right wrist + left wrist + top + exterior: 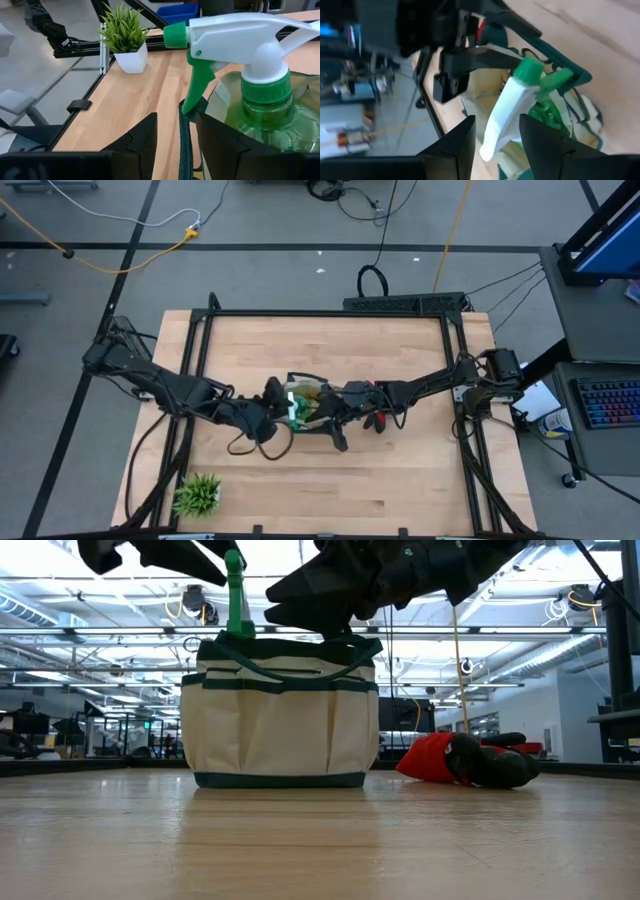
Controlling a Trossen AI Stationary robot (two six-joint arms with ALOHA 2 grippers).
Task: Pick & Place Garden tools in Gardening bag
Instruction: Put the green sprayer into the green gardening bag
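Green spray bottle [512, 107] sits nozzle-up between the left end effector's [496, 134] spread fingers over the gardening bag [283, 715], whose strap runs between the right end effector's [175, 131] parted fingers; released crookedly, the trigger could snag the rim

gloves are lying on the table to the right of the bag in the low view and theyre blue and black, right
Not quite. The gloves do lie on the table to the right of the bag in the low view, but they are red and black, not blue and black. The low view shows the red fabric clearly.
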